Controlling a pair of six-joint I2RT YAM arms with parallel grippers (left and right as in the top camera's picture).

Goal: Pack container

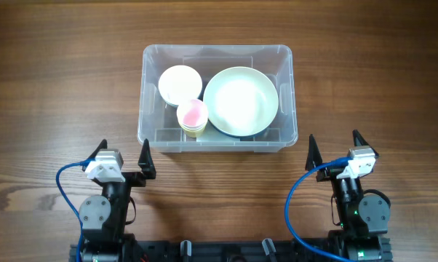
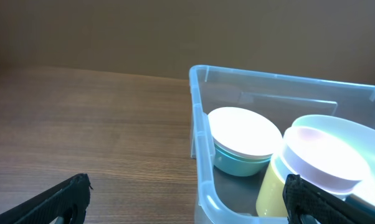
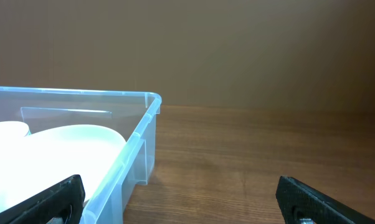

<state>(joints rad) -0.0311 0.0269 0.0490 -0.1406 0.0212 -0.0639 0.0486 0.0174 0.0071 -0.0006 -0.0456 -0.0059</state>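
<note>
The container, a large clear plastic bin, stands at the table's middle back. Inside are a large pale green bowl on the right, a smaller white-and-teal bowl at back left, and a yellow cup with a pink top in front. My left gripper is open and empty, in front of the bin's left corner. My right gripper is open and empty, in front of the bin's right corner. The left wrist view shows the bin, the small bowl and the cup. The right wrist view shows the bin's corner.
Bare wooden table lies all round the bin. Blue cables loop beside each arm base at the front edge.
</note>
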